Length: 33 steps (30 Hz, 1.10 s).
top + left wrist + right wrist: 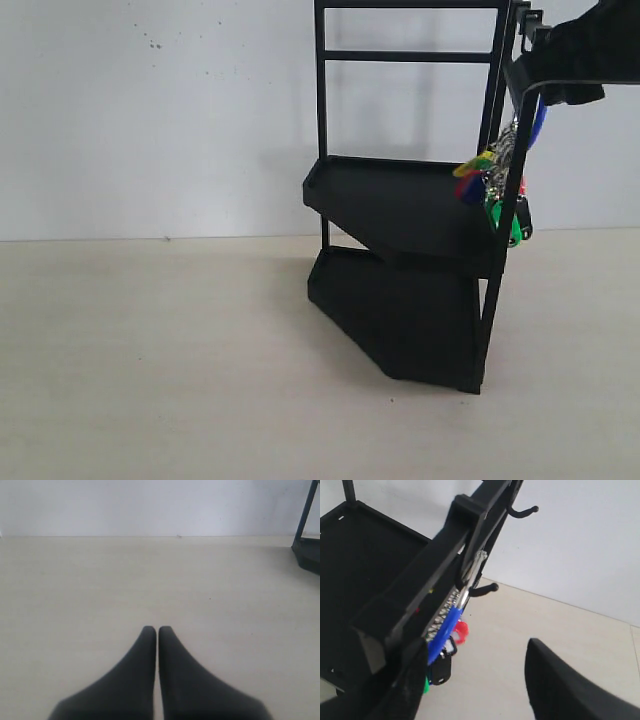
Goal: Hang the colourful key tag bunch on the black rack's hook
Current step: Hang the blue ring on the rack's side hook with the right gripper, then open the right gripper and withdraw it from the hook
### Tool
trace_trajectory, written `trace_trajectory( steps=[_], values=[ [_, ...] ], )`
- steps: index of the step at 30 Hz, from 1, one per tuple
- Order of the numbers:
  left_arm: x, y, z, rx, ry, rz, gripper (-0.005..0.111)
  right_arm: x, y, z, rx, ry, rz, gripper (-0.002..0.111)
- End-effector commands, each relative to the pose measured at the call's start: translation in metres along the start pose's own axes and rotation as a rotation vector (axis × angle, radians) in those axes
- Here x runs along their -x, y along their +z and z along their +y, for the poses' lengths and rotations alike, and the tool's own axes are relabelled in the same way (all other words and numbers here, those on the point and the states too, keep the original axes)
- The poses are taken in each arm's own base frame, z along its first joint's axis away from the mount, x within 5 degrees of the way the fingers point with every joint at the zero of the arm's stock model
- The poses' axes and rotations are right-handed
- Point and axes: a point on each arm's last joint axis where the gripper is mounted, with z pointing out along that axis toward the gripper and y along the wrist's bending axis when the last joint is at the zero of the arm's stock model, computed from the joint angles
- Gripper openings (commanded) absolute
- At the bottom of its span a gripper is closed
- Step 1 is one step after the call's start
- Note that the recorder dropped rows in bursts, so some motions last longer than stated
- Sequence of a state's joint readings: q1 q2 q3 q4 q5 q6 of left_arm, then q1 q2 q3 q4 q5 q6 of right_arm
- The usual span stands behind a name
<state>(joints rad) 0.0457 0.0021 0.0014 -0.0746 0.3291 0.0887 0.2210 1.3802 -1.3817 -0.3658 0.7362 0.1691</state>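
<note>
Key bunch (pixel 475 185) hangs on the rack (pixel 400 200).
Right gripper (pixel 477 652) jaws wide apart beside it; left gripper (pixel 157 632) jaws closed, empty.

The rack (pixel 321 100) runs off the exterior view's upper edge, and its front upright (pixel 500 262) hides part of the key tag bunch (pixel 472 183). In the right wrist view a bar (pixel 420 575) covers most tags (pixel 461 631), and the right gripper's (pixel 475 650) blurred fingers (pixel 560 690) seem cut off by the edge.

black rack (pixel 400 205); key tag bunch (pixel 478 180) yellow, blue, red, green; cream table (pixel 150 360); white wall (pixel 150 100).
</note>
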Motion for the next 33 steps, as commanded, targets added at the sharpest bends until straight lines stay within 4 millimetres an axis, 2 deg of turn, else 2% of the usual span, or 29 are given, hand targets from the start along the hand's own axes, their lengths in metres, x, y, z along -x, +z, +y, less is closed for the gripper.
trace_trajectory(
  steps=[1,6,10,25,30,33],
  values=[
    [0.002,0.0,0.0,0.001,-0.018,-0.019,0.004,0.003,-0.005,-0.002,0.002,0.006,-0.024,0.059],
    [0.002,0.0,0.0,0.001,-0.018,-0.019,0.004,0.004,-0.012,-0.003,0.0,0.02,-0.036,0.059],
    [0.002,0.0,0.0,0.001,-0.018,-0.019,0.004,0.002,-0.026,-0.008,-0.011,0.028,-0.025,0.059],
    [0.002,0.0,0.0,0.001,-0.018,-0.019,0.004,-0.033,-0.087,-0.027,-0.082,0.071,0.249,0.059],
    [0.002,0.0,0.0,0.001,-0.018,-0.019,0.004,-0.038,-0.089,-0.027,-0.085,0.077,0.273,0.058],
    [0.002,0.0,0.0,0.001,-0.018,-0.019,0.004,-0.043,-0.084,-0.026,-0.096,0.064,0.297,0.047]
  ],
)
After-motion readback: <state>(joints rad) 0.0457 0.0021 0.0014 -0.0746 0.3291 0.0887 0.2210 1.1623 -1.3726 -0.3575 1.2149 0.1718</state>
